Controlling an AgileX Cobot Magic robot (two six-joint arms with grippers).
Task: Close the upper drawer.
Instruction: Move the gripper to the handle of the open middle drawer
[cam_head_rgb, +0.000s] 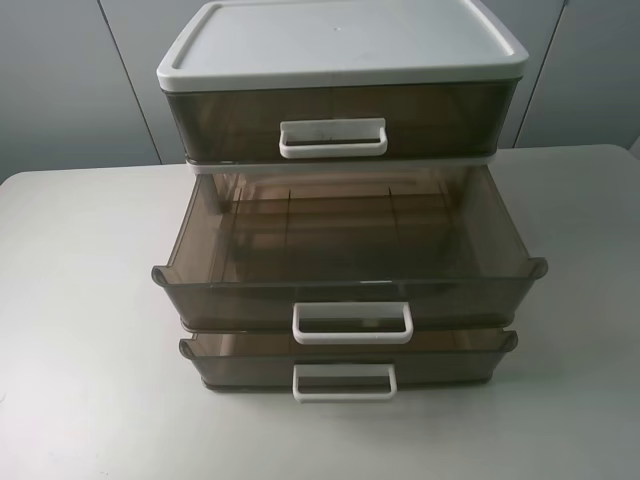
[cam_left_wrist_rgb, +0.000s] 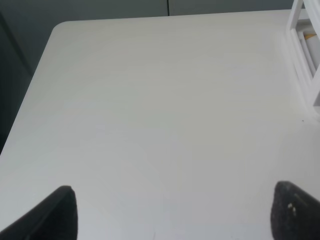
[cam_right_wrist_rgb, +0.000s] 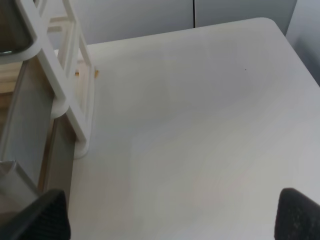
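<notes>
The upper drawer (cam_head_rgb: 230, 300) is the middle of three smoky-brown translucent drawers and stands pulled far out, empty, with its white loop handle (cam_head_rgb: 352, 323) facing the front. Neither gripper shows in the exterior high view. In the left wrist view my left gripper (cam_left_wrist_rgb: 175, 215) is open and empty over the bare white table (cam_left_wrist_rgb: 150, 110), with the unit's white frame (cam_left_wrist_rgb: 305, 55) off to one side. In the right wrist view my right gripper (cam_right_wrist_rgb: 172, 217) is open and empty beside the unit's white frame (cam_right_wrist_rgb: 75, 95) and a brown drawer side (cam_right_wrist_rgb: 30, 125).
The taller drawer (cam_head_rgb: 220, 120) under the white lid (cam_head_rgb: 340, 40) is shut. The lowest drawer (cam_head_rgb: 240, 365) sticks far out too. The unit stands mid-table on the white table (cam_head_rgb: 80, 300). Grey wall panels stand behind.
</notes>
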